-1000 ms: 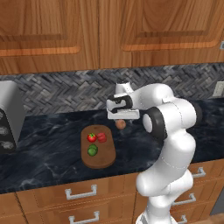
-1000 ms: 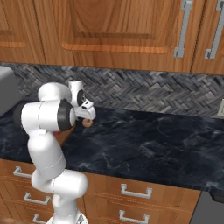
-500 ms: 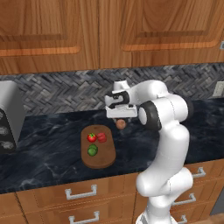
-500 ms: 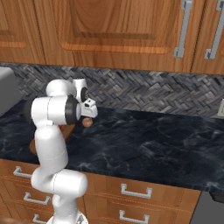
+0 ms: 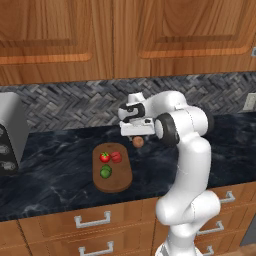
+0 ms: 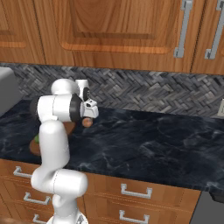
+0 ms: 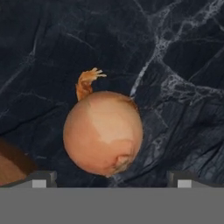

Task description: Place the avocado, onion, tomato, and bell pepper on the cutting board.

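The tan onion (image 5: 138, 142) lies on the dark counter just right of the brown cutting board (image 5: 120, 181). My gripper (image 5: 136, 134) hangs right over the onion (image 7: 103, 131), open, with a fingertip (image 7: 41, 178) on each side and a wide gap between them. On the board sit the bright red tomato (image 5: 104, 157), the duller red bell pepper (image 5: 116, 157) beside it, and the green avocado (image 5: 105, 172) nearer the front. In the right base view the onion (image 6: 88, 122) shows under the gripper (image 6: 89, 114), and my arm hides most of the board.
A silver appliance (image 5: 10, 131) stands at the counter's left end. The herringbone backsplash (image 5: 75, 107) runs close behind the hand. A corner of the board (image 7: 11, 164) lies near the left fingertip. Dark counter (image 6: 157, 140) stretches to the right.
The arm's elbow has swung in closer over the base and the hand has settled a little lower over the onion. The onion and the foods on the board have not moved.
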### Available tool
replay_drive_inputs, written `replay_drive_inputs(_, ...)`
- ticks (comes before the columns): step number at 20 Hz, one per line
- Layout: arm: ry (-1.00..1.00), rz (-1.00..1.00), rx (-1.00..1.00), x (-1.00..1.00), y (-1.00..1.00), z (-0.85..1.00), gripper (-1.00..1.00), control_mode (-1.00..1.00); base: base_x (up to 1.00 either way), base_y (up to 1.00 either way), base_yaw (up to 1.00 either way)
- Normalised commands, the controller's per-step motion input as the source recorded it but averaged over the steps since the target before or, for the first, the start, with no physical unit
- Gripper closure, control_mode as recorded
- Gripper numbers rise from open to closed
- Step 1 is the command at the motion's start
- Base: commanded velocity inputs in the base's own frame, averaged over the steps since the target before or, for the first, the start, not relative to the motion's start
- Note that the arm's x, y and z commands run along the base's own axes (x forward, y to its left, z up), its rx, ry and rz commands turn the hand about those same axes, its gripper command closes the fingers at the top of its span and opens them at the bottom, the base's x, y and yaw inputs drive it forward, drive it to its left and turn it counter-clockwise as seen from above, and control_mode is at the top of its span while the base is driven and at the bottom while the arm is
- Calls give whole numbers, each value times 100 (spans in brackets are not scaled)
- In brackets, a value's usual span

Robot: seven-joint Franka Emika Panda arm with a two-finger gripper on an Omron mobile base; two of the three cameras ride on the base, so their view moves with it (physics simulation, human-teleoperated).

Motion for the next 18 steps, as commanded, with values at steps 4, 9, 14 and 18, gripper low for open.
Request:
replay_drive_inputs(4,7,0,0,6,0,-14,-100,-100,0,0,0)
replay_drive_inputs(9,9,0,0,12,0,-7,-100,-100,0,0,0)
replay_drive_inputs(14,13,0,0,1,0,-18,-100,-100,0,0,0)
replay_drive_inputs(18,12,0,0,0,0,-17,-100,-100,0,0,0)
